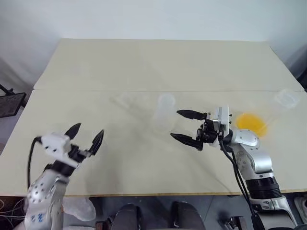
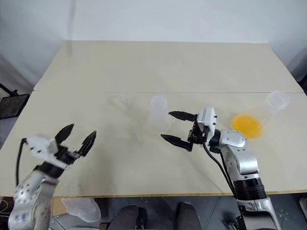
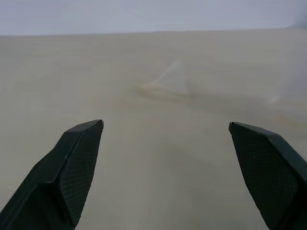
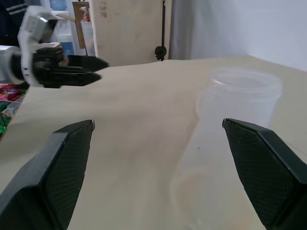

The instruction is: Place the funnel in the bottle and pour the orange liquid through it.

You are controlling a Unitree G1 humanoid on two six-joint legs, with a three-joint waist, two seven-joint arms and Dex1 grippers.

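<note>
The bottle [image 1: 164, 114], small and clear, stands upright at the table's middle. My right gripper [image 1: 175, 124] points left at it, open, fingertips just short of it; the right wrist view has the bottle [image 4: 230, 143] ahead, nearer one finger [image 4: 261, 167]. The funnel [image 1: 122, 101], faint and clear, lies on the table left of the bottle; it is on its side as a clear cone [image 3: 171, 80] ahead of my left gripper [image 3: 165, 124]. My left gripper [image 1: 88, 130] hovers open and empty at the near left. The orange liquid [image 1: 250, 123] pools in a larger clear flask [image 1: 287, 98] standing at the right.
Two beige tabletops meet at a seam [image 1: 96, 90] running across the scene. A black object [image 1: 9, 103] stands off the table's left edge. The near table edge [image 1: 144, 194] runs just ahead of both arms. My left gripper [image 4: 62, 72] appears across the table from the right wrist.
</note>
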